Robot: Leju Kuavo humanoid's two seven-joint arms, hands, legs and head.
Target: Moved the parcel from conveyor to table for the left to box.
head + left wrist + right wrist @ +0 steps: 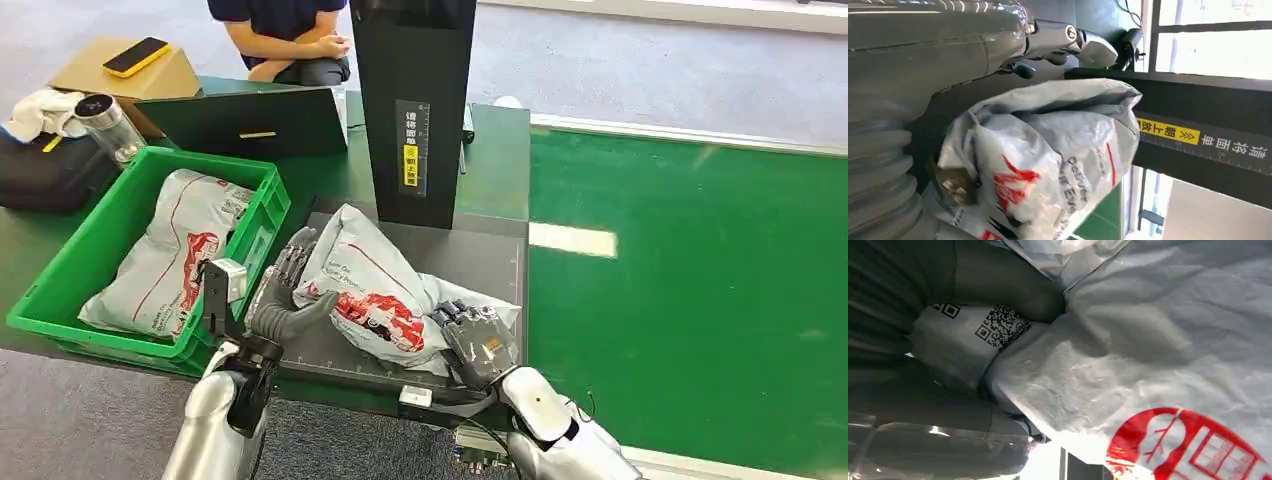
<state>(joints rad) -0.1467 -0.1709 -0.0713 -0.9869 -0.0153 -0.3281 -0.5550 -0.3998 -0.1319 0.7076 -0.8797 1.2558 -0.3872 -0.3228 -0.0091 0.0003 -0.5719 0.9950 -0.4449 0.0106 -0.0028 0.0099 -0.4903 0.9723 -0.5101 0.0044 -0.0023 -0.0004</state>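
Parcel (375, 290) lies on the dark table (490, 262), off the green conveyor (700, 300); boxing is what you have left. Your left hand (285, 295) is open beside it and right hand (478, 338) clasps it. Left, the green crate (120, 215) holds another bag (165, 255); the black post (412, 110) stands just beyond.

The head view looks down from high; both wrist views sit close against the same parcel (365, 290).
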